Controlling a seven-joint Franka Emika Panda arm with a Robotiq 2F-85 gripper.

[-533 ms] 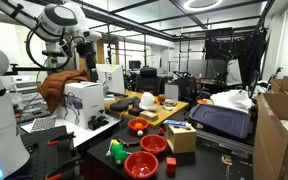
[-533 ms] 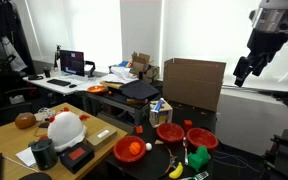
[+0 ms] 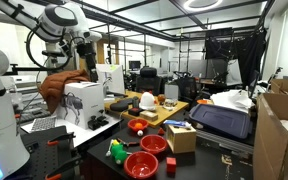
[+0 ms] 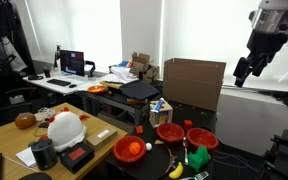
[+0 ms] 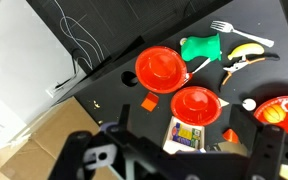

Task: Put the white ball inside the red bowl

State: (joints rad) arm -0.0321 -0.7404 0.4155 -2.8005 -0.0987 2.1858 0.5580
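In an exterior view we see the white ball (image 4: 64, 128) resting on the dark bench, beside the red bowl with the orange ball. It is untouched and not in any bowl.

Three red bowls sit near the front end of the dark bench: the nearest red bowl (image 4: 129, 150) already holds the orange ball, and two others (image 4: 170, 132) (image 4: 201, 137) lie further along.

At the far right the gripper (image 4: 242, 76) hangs high in the air, well apart from the ball and past the bowls. In the wrist view its fingers (image 5: 92, 148) look spread wide with nothing between them. That view shows the bowls below and the ball.

We judge that the task is at its very start, with the reach for the ball not yet made. The next move calls for travelling back across the bowls, coming down over the ball and closing around it. Its width and smooth, rounded surface may make the hold slippery.
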